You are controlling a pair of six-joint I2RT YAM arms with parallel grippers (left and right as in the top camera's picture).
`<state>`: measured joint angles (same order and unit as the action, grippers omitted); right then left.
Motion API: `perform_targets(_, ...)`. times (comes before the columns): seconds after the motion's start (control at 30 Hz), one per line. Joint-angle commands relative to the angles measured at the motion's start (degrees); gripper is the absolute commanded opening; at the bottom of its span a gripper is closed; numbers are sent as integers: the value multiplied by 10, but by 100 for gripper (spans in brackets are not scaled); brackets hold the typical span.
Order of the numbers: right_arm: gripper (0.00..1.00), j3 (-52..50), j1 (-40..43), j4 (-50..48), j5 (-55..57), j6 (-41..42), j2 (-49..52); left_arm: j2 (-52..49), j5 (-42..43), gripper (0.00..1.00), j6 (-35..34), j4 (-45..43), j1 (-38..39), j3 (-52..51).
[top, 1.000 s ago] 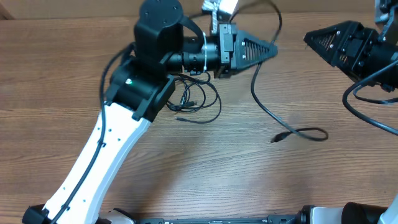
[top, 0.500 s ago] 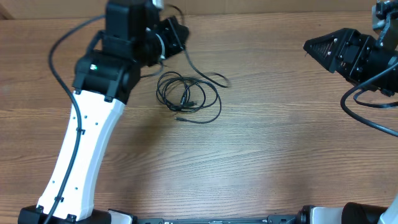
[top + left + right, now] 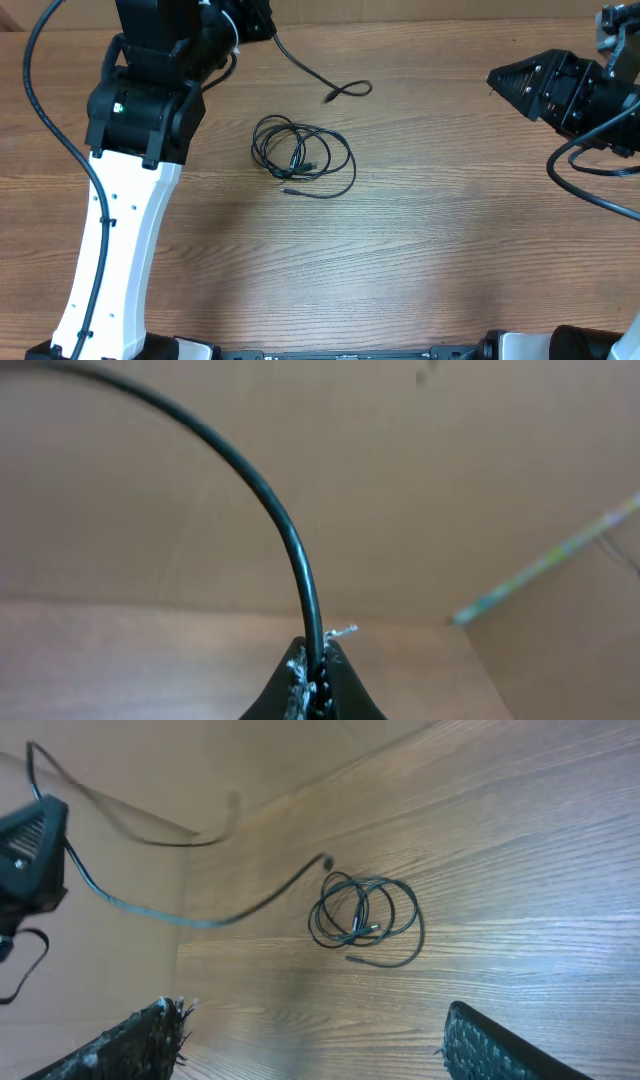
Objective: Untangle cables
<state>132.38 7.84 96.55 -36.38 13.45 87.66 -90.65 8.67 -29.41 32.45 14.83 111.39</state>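
While the left gripper (image 3: 255, 18) is clamped on one thin black strand (image 3: 305, 66), the other cables lie in a small loose coil (image 3: 302, 158) on the wooden table (image 3: 450, 250). Seen from overhead, that gripper sits up and to the left of the coil, at the table's far edge. The held strand runs down from it toward the coil. It ends in a small hooked bend with a plug tip just above the coil and to its right, apart from the coil. The left wrist view shows the fingertips (image 3: 318, 678) pressed together on the strand (image 3: 290, 540), which arches up and away to the left. The right gripper (image 3: 505, 80) hovers well to the right of the coil, pointing toward it, with its jaws wide apart and nothing between them. From the right wrist view, the coil (image 3: 365, 918) lies ahead of the spread fingers (image 3: 140, 1040), and the strand (image 3: 200, 923) is a blurred line to the coil's left.
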Motion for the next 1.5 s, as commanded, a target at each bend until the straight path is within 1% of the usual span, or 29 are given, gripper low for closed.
perform_targets(0.0, 82, 0, 2, 1, 3, -5, 1, -29, -49, 4, -33, -39, -7, 9)
perform_targets(0.03, 82, 0, 2, 1, 3, -5, 1, -37, -51, 4, -50, -50, -7, 9)
perform_targets(0.07, 82, 0, 2, 3, 3, -5, 1, -53, -70, 4, -85, -66, -7, 9)
perform_targets(0.2, 82, 0, 2, 5, 5, -21, 1, -97, -158, 4, -146, -70, -8, 9)
perform_targets(0.4, 82, 0, 2, 5, 32, -33, 3, -165, -236, 4, -136, -90, -33, 9)
perform_targets(0.47, 82, 0, 2, 5, 33, -33, 3, -184, -254, 4, -122, -94, -50, 9)
perform_targets(0.5, 82, 0, 2, 5, 33, -33, 3, -192, -262, 4, -112, -97, -59, 9)
perform_targets(0.67, 82, 0, 2, 5, 33, -33, 5, -227, -273, 4, -9, -132, -126, 9)
perform_targets(0.77, 82, 0, 2, 5, 33, -33, 9, -247, -268, 4, 12, -131, -174, 9)
perform_targets(0.83, 82, 0, 2, 5, 34, -33, 14, -260, -269, 4, 12, -133, -204, 9)
perform_targets(0.9, 82, 0, 2, 5, 36, -33, 19, -271, -268, 4, 13, -146, -234, 9)
perform_targets(0.93, 82, 0, 2, 5, 37, -33, 21, -276, -268, 4, 25, -158, -249, 9)
perform_targets(1.03, 82, 0, 2, 5, 40, -33, 29, -295, -271, 4, 104, -220, -288, 9)
perform_targets(1.17, 81, 0, 2, 5, 42, -33, 33, -321, -284, 4, 225, -302, -322, 9)
perform_targets(1.23, 81, 0, 2, 5, 44, -33, 36, -335, -287, 4, 248, -311, -331, 9)
perform_targets(1.3, 81, 0, 2, 5, 48, -33, 38, -353, -284, 5, 252, -300, -333, 9)
perform_targets(1.37, 81, 0, 2, 5, 49, -33, 41, -376, -269, 9, 252, -278, -332, 9)
perform_targets(1.4, 82, 0, 2, 5, 49, -33, 42, -386, -258, 13, 252, -266, -330, 9)
perform_targets(1.47, 81, 0, -1, 5, 48, -33, 47, -413, -202, 51, 252, -219, -323, 9)
